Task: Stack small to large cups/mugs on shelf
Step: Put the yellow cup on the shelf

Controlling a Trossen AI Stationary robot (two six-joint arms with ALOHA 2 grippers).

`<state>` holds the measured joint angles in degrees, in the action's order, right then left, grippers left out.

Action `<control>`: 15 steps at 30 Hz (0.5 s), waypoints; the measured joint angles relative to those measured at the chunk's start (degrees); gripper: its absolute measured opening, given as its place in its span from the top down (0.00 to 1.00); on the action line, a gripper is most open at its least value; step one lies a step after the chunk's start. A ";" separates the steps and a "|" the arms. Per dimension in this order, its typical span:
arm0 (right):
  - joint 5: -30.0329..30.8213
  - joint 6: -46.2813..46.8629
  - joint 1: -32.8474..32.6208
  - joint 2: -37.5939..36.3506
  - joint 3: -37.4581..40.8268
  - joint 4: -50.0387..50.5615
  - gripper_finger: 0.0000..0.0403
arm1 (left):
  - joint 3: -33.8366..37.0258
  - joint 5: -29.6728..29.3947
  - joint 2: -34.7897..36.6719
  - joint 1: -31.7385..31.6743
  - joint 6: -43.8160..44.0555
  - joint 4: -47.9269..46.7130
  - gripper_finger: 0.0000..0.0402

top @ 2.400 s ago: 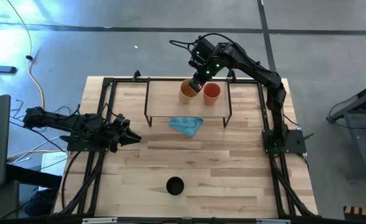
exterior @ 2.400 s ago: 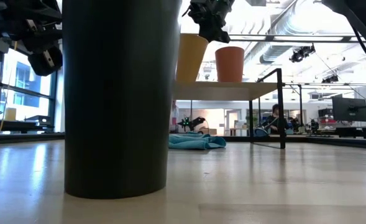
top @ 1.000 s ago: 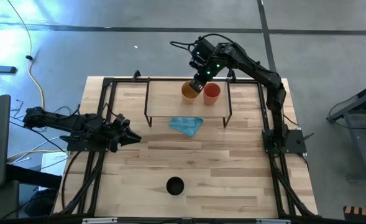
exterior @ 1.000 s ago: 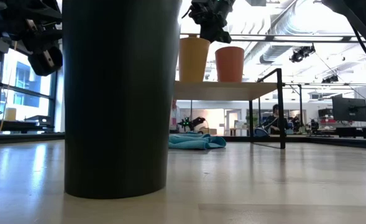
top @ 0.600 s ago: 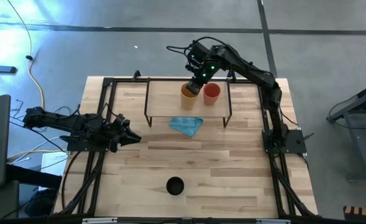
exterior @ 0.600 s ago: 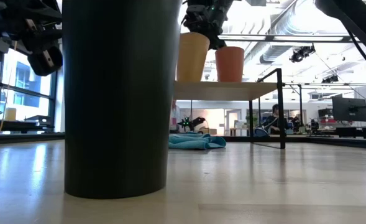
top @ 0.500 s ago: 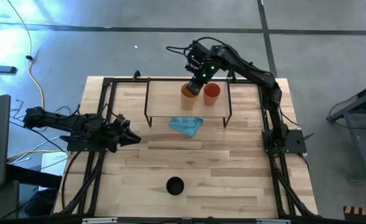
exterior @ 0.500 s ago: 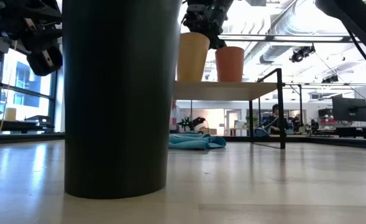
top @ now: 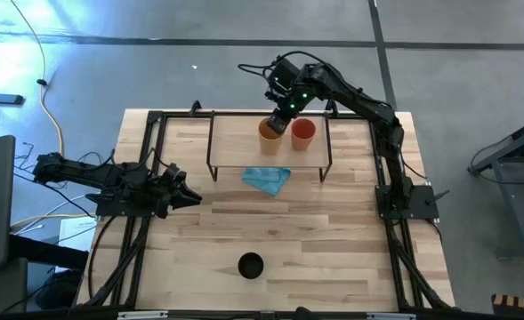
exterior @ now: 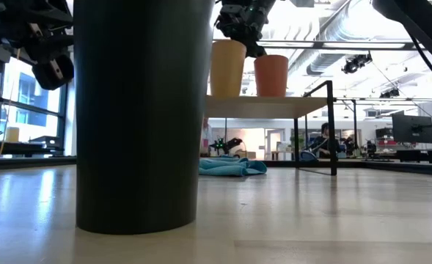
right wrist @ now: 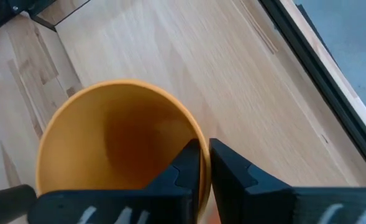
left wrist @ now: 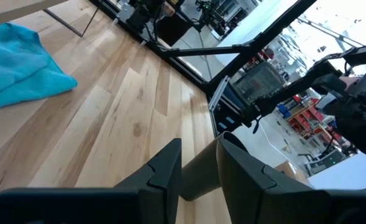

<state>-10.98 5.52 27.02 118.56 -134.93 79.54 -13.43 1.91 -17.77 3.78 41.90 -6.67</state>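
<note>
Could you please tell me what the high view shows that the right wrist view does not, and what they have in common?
Only the high view shows the whole table, the black cup near its front edge, the blue cloth, the red-orange cup on the shelf, and the left pincer waiting at the table's left side. Only the right wrist view shows one finger of the right pincer inside the yellow-orange cup and one outside, clamped on its rim. Both show that cup and the right pincer at it.

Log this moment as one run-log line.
right tool: shut on yellow-orange cup rim, on shelf | red-orange cup: beside it | black cup: on table | left tool: idle
</note>
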 joint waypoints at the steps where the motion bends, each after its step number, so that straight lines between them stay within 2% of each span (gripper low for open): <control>1: 0.00 -0.10 0.01 0.00 0.00 -0.07 0.94 | 0.00 0.00 0.01 -0.01 -0.07 -0.07 0.77; 15: 0.22 -0.44 0.77 -0.02 -0.02 -1.49 0.94 | 0.00 -0.11 0.00 0.01 -0.09 -0.92 0.77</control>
<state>-10.76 5.08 27.79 118.54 -134.96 78.05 -13.43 1.80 -17.77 3.79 41.80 -7.60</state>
